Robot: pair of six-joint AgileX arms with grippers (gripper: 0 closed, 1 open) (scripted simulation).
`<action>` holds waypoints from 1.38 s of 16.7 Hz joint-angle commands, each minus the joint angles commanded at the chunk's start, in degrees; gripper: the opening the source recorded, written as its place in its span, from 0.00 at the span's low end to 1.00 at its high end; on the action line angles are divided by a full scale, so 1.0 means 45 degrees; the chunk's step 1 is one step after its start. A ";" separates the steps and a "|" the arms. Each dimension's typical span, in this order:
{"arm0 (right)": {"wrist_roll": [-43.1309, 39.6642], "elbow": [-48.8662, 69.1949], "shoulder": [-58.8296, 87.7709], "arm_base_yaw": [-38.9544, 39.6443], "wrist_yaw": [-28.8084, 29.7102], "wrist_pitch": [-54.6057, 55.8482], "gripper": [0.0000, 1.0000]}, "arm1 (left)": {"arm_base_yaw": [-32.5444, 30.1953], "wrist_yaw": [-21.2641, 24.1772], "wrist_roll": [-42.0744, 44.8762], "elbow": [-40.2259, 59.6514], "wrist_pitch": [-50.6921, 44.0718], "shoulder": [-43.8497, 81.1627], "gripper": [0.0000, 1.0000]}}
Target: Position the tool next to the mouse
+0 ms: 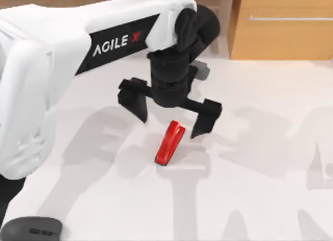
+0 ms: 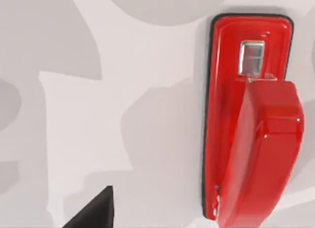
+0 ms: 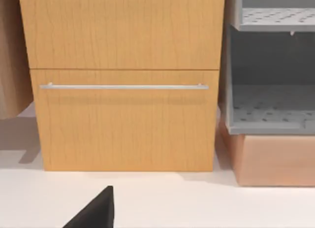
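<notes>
Left gripper [image 1: 169, 120]: hangs above the middle of the table, jaws spread wide and grasping nothing, one finger on each side of the stapler's far end.
Stapler [image 1: 170, 142]: red, lying flat on the white table [image 1: 250, 199] just beneath the left gripper, apart from both fingers; in the left wrist view [image 2: 251, 124] its hinged top sits over a red base with a dark rim and a small metal plate.
Mouse [image 1: 32, 229]: dark grey, at the near left corner of the table, well apart from the stapler.
Right gripper: faces a wooden drawer cabinet [image 3: 123, 80] with a metal handle; one dark fingertip [image 3: 96, 211] shows; jaw state cannot be told.
Grey shelf unit [image 3: 270, 65]: beside the cabinet.
</notes>
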 joint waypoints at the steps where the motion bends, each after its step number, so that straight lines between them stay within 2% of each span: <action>1: 0.0000 0.0000 0.0000 0.0000 0.0000 0.0000 1.00 | -0.0015 0.0009 0.0016 -0.0155 0.0181 0.0044 1.00; 6: 0.0000 0.0000 0.0000 0.0000 0.0000 0.0000 1.00 | -0.0036 0.0013 -0.0002 -0.1391 0.1984 0.0544 1.00; 10: 0.0000 0.0000 0.0000 0.0000 0.0000 0.0000 1.00 | -0.0042 0.0014 -0.0004 -0.1469 0.2077 0.0593 1.00; 23: 0.0000 0.0000 0.0000 0.0000 0.0000 0.0000 1.00 | -0.0042 0.0014 -0.0004 -0.1469 0.2077 0.0593 0.02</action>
